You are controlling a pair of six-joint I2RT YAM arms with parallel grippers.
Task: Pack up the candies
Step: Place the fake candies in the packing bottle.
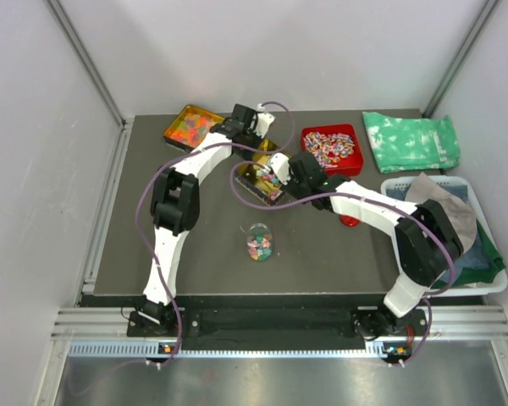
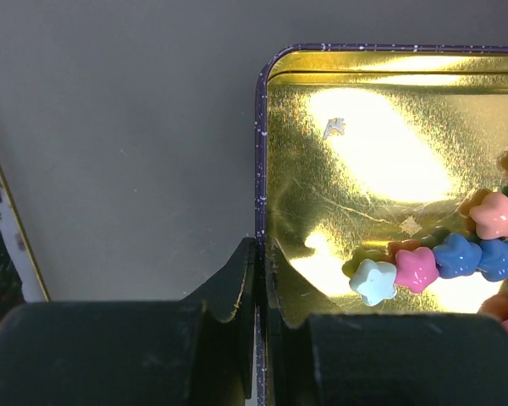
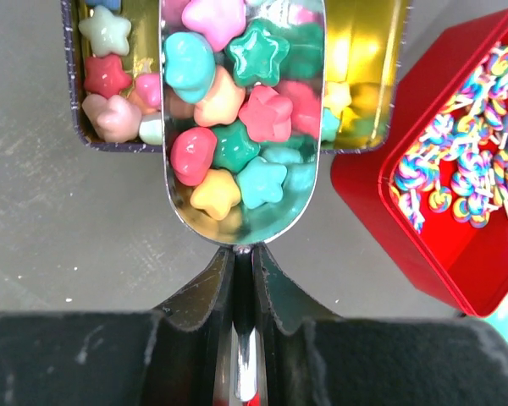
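The right gripper (image 3: 244,258) has its 2 fingers pinched on the thin handle of a shiny, rounded metal scoop (image 3: 234,235); the bowl reaches straight out from the fingertips, heaped with small, glossy, star-shaped candies (image 3: 237,110) in pink, teal, green, yellow and red; just beyond and under the bowl lies a rectangular tin (image 3: 364,76) with a gold inside and a dark purple wall, and more of the same candies lie loose in it on both sides of the scoop. To the right of the scoop, close to the tin, sits a red plastic tray (image 3: 381,228) of striped wrapped sweets (image 3: 457,161). The left gripper (image 2: 258,254) is pressed together on the tin's wall near a corner, 1 finger inside and 1 outside, steadying it. Behind the scoop, toward the arm bases and well apart from the tin, a small clear glass jar (image 1: 259,241) stands with some mixed candies in it. I judge the packing part done: 1 scoopful is loaded but not yet tipped into the jar, and a good share of the candies waits in the tin.
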